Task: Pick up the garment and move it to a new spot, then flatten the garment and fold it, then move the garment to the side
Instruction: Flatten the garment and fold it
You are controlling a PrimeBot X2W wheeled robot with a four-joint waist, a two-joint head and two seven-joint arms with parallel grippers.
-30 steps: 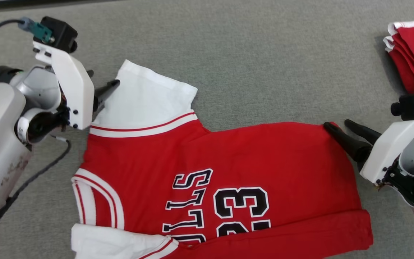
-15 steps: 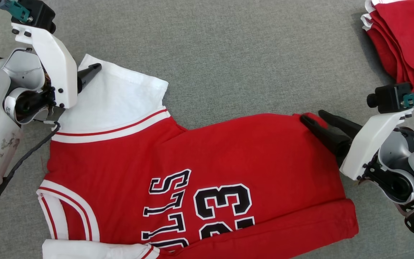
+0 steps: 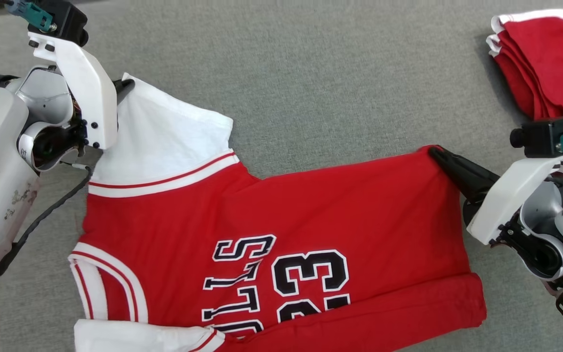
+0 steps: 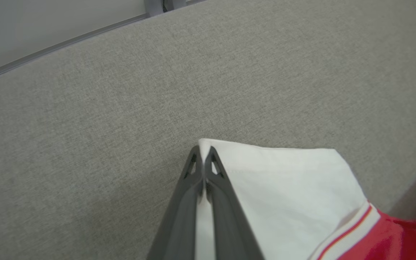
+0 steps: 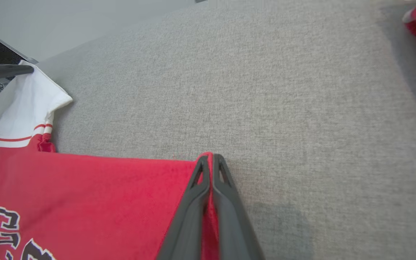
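Note:
The garment (image 3: pixel 311 215) is a red jersey with white sleeves and black lettering, spread on the grey cloth surface with its near edge folded over. My left gripper (image 3: pixel 127 87) is shut on the far corner of the white sleeve (image 4: pixel 284 187); in the left wrist view the left gripper (image 4: pixel 202 153) pinches the sleeve corner. At the jersey's far hem corner my right gripper (image 3: pixel 435 152) is shut on the red cloth, and the right wrist view has the right gripper (image 5: pixel 211 160) clamping that corner (image 5: pixel 208 157). Both held corners look slightly raised.
A pile of folded red garments (image 3: pixel 545 63) with white trim lies at the far right. Grey cloth surface (image 3: pixel 340 88) stretches beyond the jersey. A black cable (image 3: pixel 42 220) hangs beside my left arm. The surface's far edge (image 4: pixel 60 45) borders a pale wall.
Both grippers, open around the corners before, have shut on the sleeve corner and the hem corner. The grippers have stayed at about the same height. The camera has shifted.

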